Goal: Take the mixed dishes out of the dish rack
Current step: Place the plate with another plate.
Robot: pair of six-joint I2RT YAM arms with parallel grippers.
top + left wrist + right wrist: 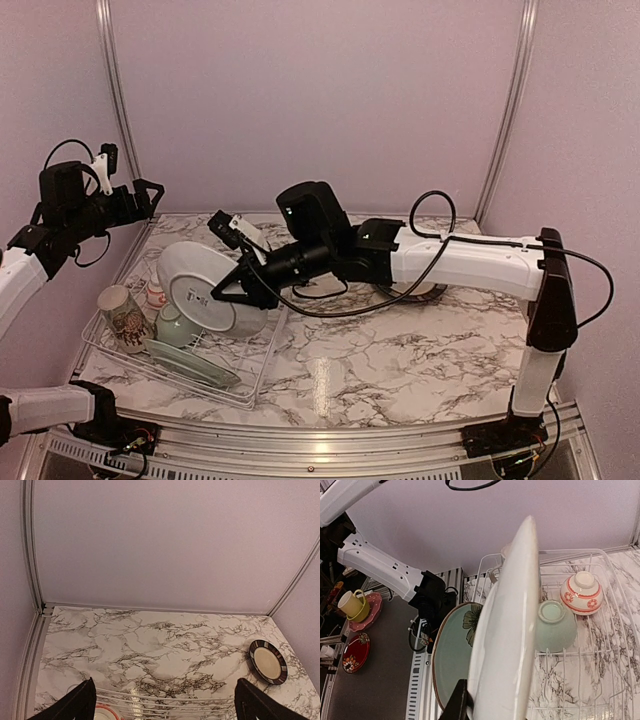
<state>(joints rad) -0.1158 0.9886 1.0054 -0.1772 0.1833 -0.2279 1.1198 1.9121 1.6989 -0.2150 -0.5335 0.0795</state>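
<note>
**Right claw has the pale plate by its rim; the way out is to the right**

At the far left of the top view, the left claw (152, 197) hangs high above the bench's left edge. Its jaws are spread wide and hold nothing, and it is well apart from every dish.

Below it, the rack (262, 370) fills the lower left of the frame. From its left end it carries:
- a tilted mug (125, 315);
- a red-and-white bowl (155, 294);
- a green bowl (176, 325);
- a green plate (195, 362) leaning low along the near wires.

Just right of these, the pale plate (198, 288) is held on edge and tips a little. Its underside is turned toward the camera. The right wrist view shows it edge-on, rising up the middle of the frame, with the green plate to its left and both bowls to its right. Its lower rim is clear of the wires.

The right claw (238, 290) reaches in from the right and is closed on that plate's right-hand rim. One dark finger (460, 705) shows at the plate's lower edge.

This looks like the lift-out step for the pale plate. Since the plate is already above the wires, the likely path is on to the right. That way lies the open marble of the bench (400, 350), where the black plate (268, 661) already lies flat, well apart from the rack. The right arm is the one placed for this move.
</note>
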